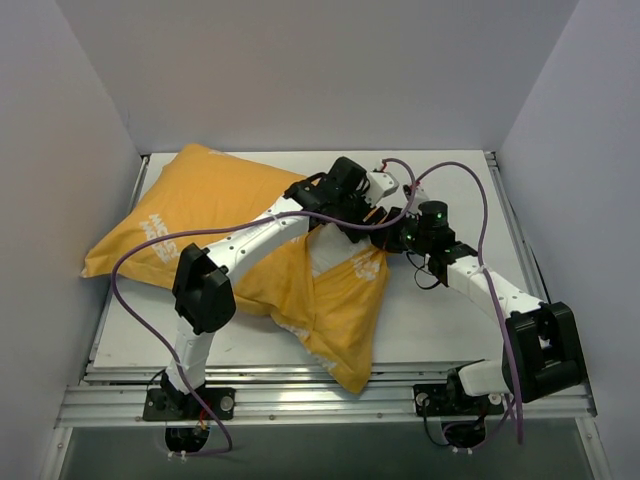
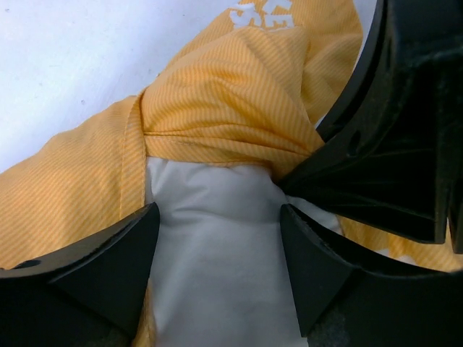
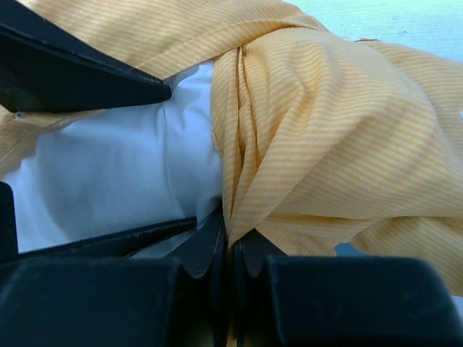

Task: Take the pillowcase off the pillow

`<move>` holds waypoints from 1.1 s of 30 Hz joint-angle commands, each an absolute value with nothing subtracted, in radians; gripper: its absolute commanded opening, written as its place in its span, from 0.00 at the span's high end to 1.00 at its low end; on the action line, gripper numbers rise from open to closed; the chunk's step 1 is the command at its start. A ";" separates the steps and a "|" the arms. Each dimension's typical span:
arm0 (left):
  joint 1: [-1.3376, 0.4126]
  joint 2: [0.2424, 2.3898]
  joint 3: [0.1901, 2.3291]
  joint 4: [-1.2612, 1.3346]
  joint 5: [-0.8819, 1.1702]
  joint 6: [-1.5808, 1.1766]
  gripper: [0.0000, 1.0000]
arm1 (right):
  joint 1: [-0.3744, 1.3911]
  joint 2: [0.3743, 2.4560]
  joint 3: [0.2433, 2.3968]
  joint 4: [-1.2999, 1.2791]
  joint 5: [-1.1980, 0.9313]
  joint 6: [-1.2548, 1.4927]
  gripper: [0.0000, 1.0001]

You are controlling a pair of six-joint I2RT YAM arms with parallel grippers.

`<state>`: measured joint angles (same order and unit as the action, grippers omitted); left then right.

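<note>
The yellow-orange pillowcase (image 1: 210,200) lies across the table from back left to front centre, white lettering showing. The white pillow (image 1: 328,252) pokes out of its bunched opening at the centre. My left gripper (image 1: 347,226) is open, its fingers (image 2: 108,267) set either side of the exposed pillow (image 2: 217,246). My right gripper (image 1: 387,240) is shut on the pillowcase's hem (image 3: 239,144), right beside the pillow (image 3: 108,173). The pillowcase cloth (image 2: 231,101) is gathered into folds at the opening. The blue side is hidden.
The white table (image 1: 440,320) has a metal rail (image 1: 330,400) along its near edge and grey walls on three sides. The two grippers sit almost touching: the right gripper's body (image 2: 391,144) fills the left wrist view's right side. Purple cables (image 1: 480,210) loop over both arms.
</note>
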<state>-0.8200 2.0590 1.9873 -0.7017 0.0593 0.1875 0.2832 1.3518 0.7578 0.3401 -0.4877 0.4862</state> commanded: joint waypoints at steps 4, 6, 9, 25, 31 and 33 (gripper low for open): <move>-0.810 2.037 1.931 -0.830 0.092 0.175 0.18 | 0.291 1.319 0.784 0.383 -0.433 0.448 1.00; -0.808 2.045 1.916 -0.831 0.066 0.166 0.19 | 0.298 1.325 0.795 0.373 -0.417 0.437 1.00; -0.807 2.057 1.917 -0.831 0.049 0.149 0.52 | 0.305 1.342 0.822 0.344 -0.391 0.422 1.00; -0.739 1.678 1.623 -0.745 0.207 0.110 0.98 | 0.216 1.361 0.945 0.005 0.048 0.463 1.00; -0.723 1.559 1.479 -0.804 0.282 0.100 0.98 | 0.135 1.379 1.022 -0.107 -0.024 0.480 1.00; -0.723 1.525 1.407 -0.802 0.276 0.097 0.98 | 0.108 1.381 1.061 -0.130 -0.061 0.498 1.00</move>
<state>-0.7498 1.6531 1.4895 -0.5068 0.2295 0.1158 0.2523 1.3643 0.9859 -0.0795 -0.2848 0.5270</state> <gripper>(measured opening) 0.060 0.006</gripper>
